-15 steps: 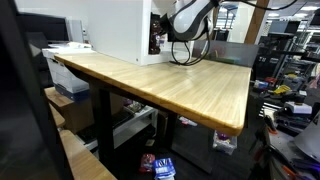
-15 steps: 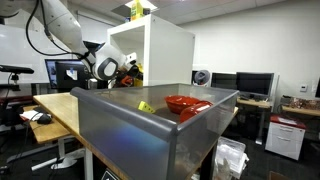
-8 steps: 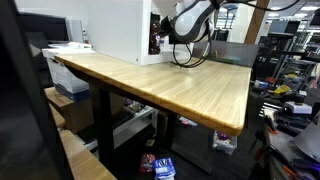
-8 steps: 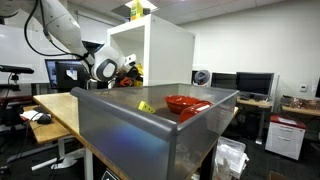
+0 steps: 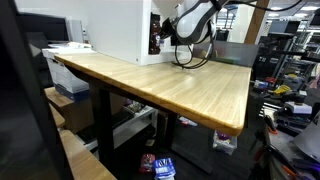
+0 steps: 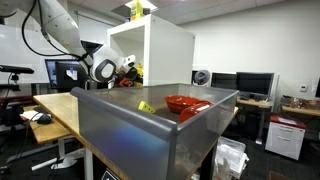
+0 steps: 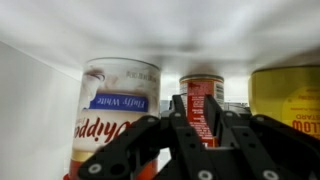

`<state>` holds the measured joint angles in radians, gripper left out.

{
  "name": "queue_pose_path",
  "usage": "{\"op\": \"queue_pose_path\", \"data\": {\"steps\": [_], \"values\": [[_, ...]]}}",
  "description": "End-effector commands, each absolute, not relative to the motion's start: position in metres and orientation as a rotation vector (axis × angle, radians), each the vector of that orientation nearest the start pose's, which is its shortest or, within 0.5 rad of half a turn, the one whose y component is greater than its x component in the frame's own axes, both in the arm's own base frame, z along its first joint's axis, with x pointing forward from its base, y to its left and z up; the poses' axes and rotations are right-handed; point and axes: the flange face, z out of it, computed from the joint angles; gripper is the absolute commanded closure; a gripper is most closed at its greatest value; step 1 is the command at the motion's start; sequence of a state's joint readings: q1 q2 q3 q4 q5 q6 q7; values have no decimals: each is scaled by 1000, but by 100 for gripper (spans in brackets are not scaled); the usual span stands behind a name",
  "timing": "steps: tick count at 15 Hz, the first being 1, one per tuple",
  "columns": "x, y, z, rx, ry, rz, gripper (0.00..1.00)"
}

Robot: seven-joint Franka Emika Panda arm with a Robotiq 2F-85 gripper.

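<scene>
- The gripper (image 7: 204,128) is pushed inside the white cabinet (image 5: 112,30). In both exterior views only the arm's wrist shows at the cabinet's open side.
- In the wrist view the jaws stand close together. The pictures do not show whether they are pinching anything or merely narrow, so I cannot tell.
- A red can (image 7: 203,92) stands upright straight ahead of the jaws and shows in the gap between them. Whether it touches them is not clear.
- A white-labelled can (image 7: 118,105) stands just to the left of the jaws, beside the red can.
- A yellow container (image 7: 288,98) stands just to the right of the jaws and is cut off by the frame edge.
- The neighbours crowd both sides. Spreading the fingers here, or drifting sideways, could knock either one over or shove it against the cabinet wall.
- An off-centre pinch on the round red can could let it twist out, or tip it backwards out of reach.
- The cabinet floor sits close below the jaws, so dipping steeply could strike it.
</scene>
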<state>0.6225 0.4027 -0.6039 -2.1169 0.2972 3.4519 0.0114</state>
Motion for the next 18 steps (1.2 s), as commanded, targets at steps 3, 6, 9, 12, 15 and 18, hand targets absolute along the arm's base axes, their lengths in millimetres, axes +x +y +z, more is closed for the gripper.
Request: {"op": "queue_pose_path", "data": {"steps": [3, 6, 9, 12, 15, 18], "values": [[615, 11, 383, -2806, 271, -1589, 34], [618, 13, 383, -2798, 273, -1592, 17], [620, 19, 386, -2779, 252, -1588, 2], [623, 26, 396, -2754, 226, -1603, 0], [626, 28, 402, -2741, 210, -1617, 0], [630, 27, 404, -2735, 207, -1627, 0]]}}
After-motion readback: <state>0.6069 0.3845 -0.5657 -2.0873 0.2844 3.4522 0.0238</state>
